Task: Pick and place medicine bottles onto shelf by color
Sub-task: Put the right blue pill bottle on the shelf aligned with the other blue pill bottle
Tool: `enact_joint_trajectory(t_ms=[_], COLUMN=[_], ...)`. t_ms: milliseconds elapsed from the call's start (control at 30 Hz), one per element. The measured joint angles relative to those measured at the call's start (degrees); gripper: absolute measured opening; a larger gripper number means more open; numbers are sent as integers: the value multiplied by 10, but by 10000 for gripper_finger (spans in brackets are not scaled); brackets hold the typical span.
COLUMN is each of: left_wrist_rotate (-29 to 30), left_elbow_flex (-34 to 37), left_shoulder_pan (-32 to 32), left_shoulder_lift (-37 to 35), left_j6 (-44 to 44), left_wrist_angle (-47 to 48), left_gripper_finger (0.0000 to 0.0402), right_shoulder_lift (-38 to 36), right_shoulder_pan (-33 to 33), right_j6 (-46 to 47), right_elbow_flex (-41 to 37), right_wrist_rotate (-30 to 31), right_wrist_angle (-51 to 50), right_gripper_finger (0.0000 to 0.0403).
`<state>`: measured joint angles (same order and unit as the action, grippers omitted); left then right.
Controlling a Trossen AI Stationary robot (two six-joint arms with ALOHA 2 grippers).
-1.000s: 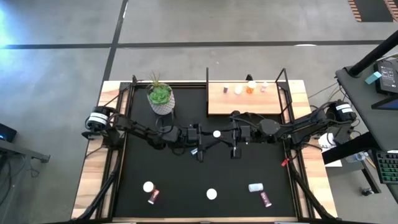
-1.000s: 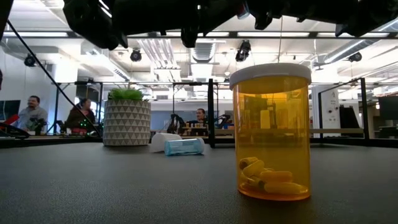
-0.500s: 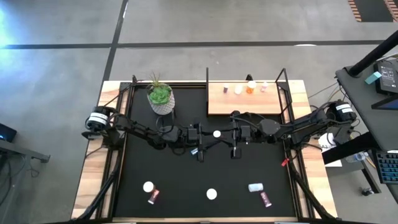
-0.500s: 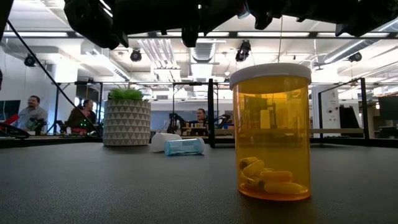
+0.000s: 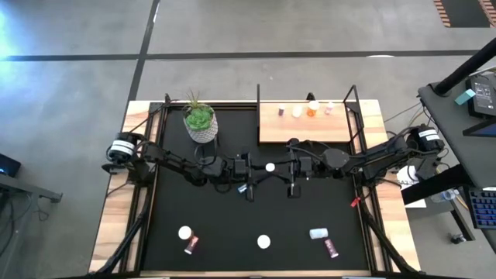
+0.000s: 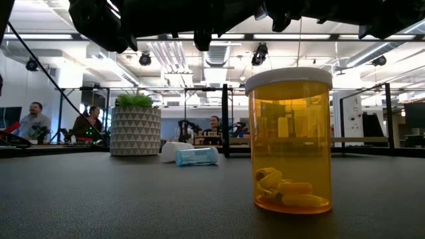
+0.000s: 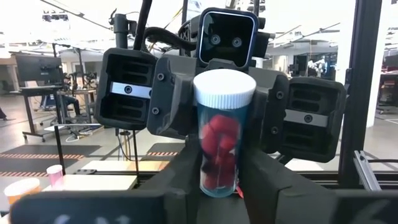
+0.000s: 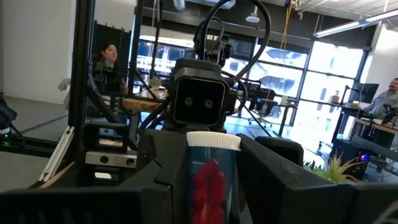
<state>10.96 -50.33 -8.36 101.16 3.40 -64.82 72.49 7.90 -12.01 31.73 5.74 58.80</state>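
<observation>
I see both grippers meeting mid-counter above the mat: the left gripper [image 5: 262, 172] and right gripper [image 5: 277, 168] each have their fingers clamped on the same white-capped blue bottle [image 7: 222, 134], held upright between them. Four bottles stand on the shelf [image 5: 304, 124]; an orange bottle [image 6: 289, 141] stands near the front edge

Place: we're looking at an open-plan robotics lab | Evidence: concrete floor [image 5: 77, 116] with taped lines | ceiling track lights [image 6: 259, 53] | people seated at desks [image 6: 30, 121] | big windows [image 8: 323, 81] | desk with keyboard [image 5: 482, 208]
</observation>
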Motion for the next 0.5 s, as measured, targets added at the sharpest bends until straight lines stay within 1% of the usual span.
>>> enact_joint_trajectory(t_ms=[100,300,500], left_wrist_rotate=[0,0,0], left_elbow_flex=[0,0,2], left_shoulder_pan=[0,0,0], left_shoulder_lift=[0,-1,-1], left_j6=[0,-1,-1], left_wrist_angle=[1,8,21], left_gripper_finger=[57,71,70], right_shoulder_lift=[0,0,-9], right_shoulder_pan=[0,0,0], right_j6=[0,7,16], right_elbow_flex=[0,0,1], right_wrist_rotate=[0,0,2], right_wrist_angle=[0,-7,-55], right_gripper_finger=[112,116,120])
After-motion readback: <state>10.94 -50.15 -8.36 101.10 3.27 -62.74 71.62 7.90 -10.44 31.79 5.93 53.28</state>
